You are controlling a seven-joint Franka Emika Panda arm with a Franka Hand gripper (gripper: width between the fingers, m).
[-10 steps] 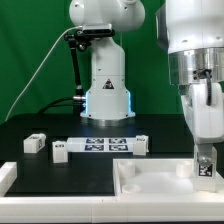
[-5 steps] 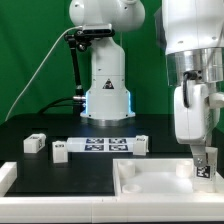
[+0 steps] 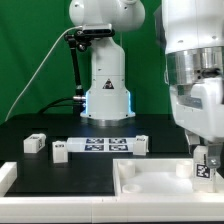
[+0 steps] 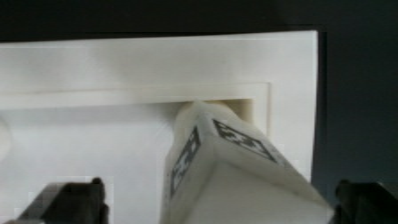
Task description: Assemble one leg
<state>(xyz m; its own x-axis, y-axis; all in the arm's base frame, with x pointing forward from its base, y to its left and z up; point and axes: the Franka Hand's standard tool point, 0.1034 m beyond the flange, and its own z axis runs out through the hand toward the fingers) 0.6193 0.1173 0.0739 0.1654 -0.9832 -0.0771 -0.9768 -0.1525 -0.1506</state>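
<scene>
We are seeing the arm's two-finger gripper (image 3: 203,165) pointing straight down, its fingers open around the small white block leg with a black-and-white tag (image 3: 201,168) upright, right over the big white square panel (image 3: 150,179).

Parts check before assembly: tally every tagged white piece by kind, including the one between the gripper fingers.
Legs: 4, counting one leg between the end effector's fingers
Marker board: 1
Total: 5

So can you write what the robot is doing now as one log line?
gripper: open around leg | leg: upright over large white panel | spare legs on table: untouched
</scene>
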